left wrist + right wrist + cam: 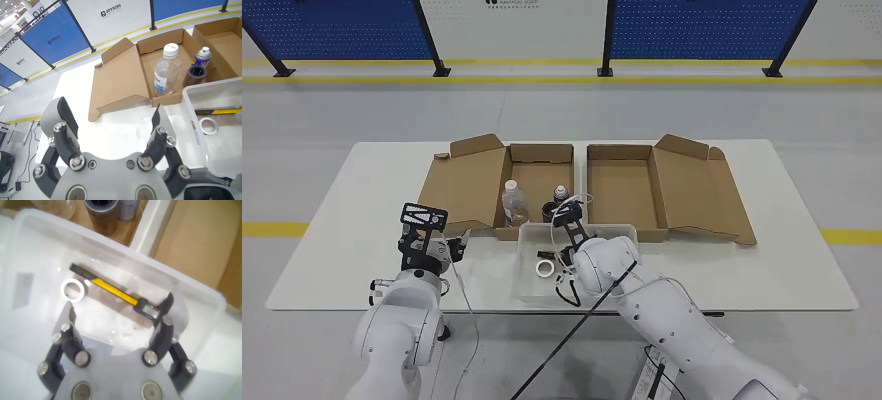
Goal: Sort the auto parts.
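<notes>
Top view: the bin (523, 260) is seen at lower centre of the frame, with a ring (72, 291) and caliper (113, 292) lying inside, just beside each other. The right gripper (119, 298) is held spread and empty above the caliper. The left gripper (110, 102) is spread, empty, over the surface (362, 200) at lower left. A bottle (514, 200), can (561, 193) and cylinder (549, 211) are stood in the left box (542, 168).
</notes>
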